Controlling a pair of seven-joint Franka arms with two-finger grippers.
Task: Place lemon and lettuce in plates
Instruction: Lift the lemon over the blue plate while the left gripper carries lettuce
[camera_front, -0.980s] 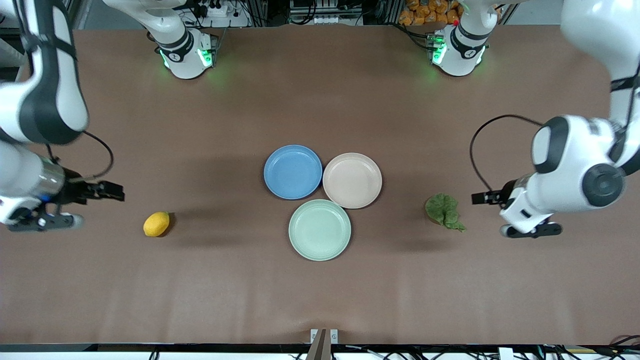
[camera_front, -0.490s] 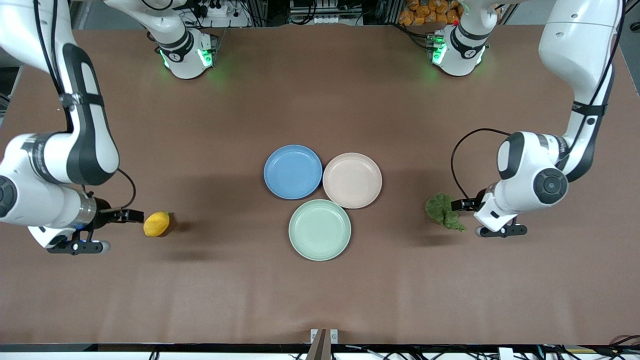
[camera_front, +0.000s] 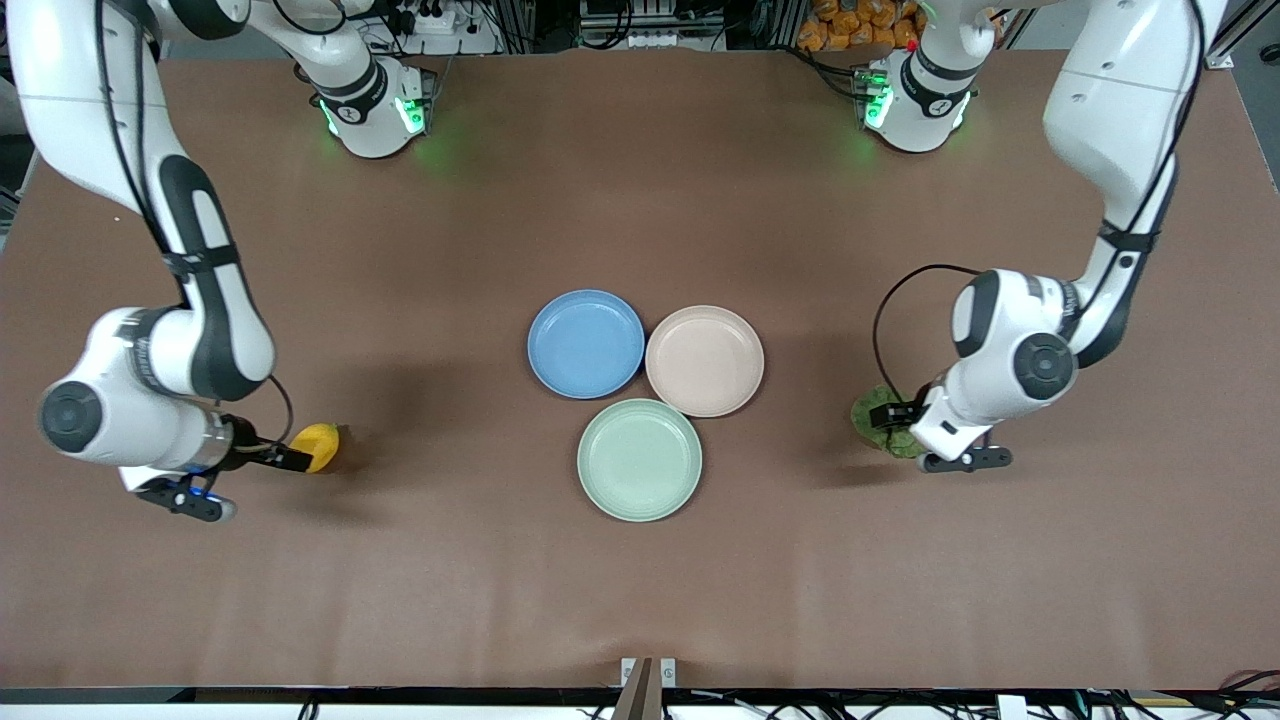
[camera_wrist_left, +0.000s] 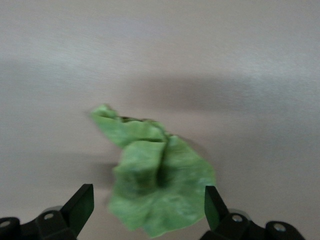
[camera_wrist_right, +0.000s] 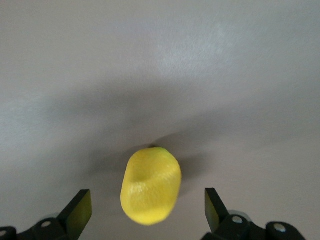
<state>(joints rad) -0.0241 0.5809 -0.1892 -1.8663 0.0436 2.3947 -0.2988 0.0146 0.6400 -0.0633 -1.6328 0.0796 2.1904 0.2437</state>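
Observation:
The lemon (camera_front: 319, 442) lies on the table toward the right arm's end. My right gripper (camera_front: 296, 459) is open just over it; in the right wrist view the lemon (camera_wrist_right: 151, 185) sits between the spread fingers (camera_wrist_right: 80, 207). The lettuce (camera_front: 872, 411) lies toward the left arm's end, partly hidden by my left gripper (camera_front: 893, 418), which is open over it; in the left wrist view the leaf (camera_wrist_left: 156, 177) lies between the spread fingers (camera_wrist_left: 81, 202). The blue plate (camera_front: 586, 344) and the beige-pink plate (camera_front: 704, 361) sit side by side at mid-table, both empty.
A pale mint-green plate (camera_front: 639, 459) sits nearer the front camera than the other two plates, touching them. Both arm bases (camera_front: 372, 110) stand at the table's back edge.
Both arms have swung inward and down: the right gripper reached the lemon and the left gripper reached the lettuce. The lemon, lettuce and plates have not moved.

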